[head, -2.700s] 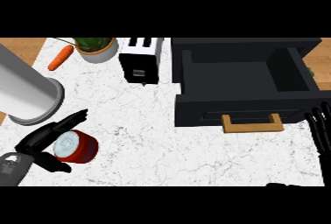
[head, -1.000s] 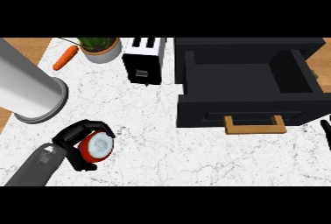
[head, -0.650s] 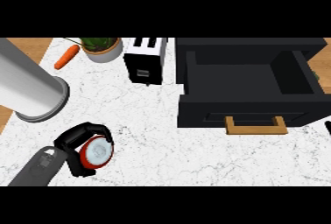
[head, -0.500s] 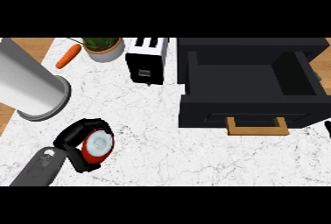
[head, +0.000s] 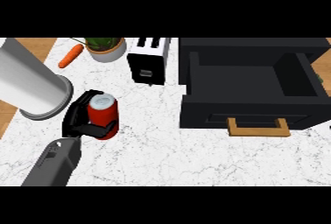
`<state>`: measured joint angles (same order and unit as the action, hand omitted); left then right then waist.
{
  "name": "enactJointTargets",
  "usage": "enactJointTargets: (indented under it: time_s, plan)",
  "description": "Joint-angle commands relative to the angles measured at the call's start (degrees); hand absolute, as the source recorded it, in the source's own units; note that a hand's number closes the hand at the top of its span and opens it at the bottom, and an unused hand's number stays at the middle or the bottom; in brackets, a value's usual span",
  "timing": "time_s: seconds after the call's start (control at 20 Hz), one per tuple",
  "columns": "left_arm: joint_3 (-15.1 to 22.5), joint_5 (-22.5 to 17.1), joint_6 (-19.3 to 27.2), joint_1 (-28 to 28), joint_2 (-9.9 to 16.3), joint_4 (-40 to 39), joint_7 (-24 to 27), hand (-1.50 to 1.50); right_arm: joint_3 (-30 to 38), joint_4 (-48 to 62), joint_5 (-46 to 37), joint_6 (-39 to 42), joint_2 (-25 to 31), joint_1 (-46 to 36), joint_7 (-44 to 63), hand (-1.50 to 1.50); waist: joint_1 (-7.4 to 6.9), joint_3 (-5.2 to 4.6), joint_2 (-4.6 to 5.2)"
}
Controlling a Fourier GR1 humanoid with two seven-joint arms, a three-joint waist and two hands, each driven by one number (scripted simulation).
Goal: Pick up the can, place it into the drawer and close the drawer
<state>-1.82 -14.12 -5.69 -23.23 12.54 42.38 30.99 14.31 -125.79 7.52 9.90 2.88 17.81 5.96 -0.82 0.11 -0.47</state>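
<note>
- The left hand (head: 82,123) has its fingers curled round the red can (head: 103,115), holding it upright with its silver top showing.
- The can is over the left part of the white marble tabletop (head: 161,153), just beside a large grey cylinder (head: 29,83) and well apart from the drawer (head: 255,89).
- The black drawer stands pulled open at the right, its wooden handle (head: 258,127) facing the near edge.
- A toaster (head: 150,61), a potted plant (head: 107,47) and a carrot (head: 70,56) sit along the far side.
- The right hand does not show.
</note>
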Motion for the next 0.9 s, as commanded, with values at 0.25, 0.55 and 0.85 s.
enactJointTargets:
  time_s: [0.25,0.55,0.85]
  plan:
    - [5.8,2.7,14.2,0.8,-5.0,27.3,-18.9,1.50,0.6,-4.2,1.5,1.0,-1.4,3.4,1.1,-1.50,0.61,-0.05,0.08]
    - [11.0,7.8,21.8,-3.2,-8.3,38.3,-32.6,1.50,1.8,0.4,0.1,1.8,0.1,-0.2,-0.6,-1.50,0.74,-0.07,0.26]
    - [11.0,11.1,24.1,-16.7,-10.5,34.3,-42.0,1.50,0.6,-0.7,-0.8,1.6,-1.8,0.5,-0.7,-1.50,1.44,-0.09,0.44]
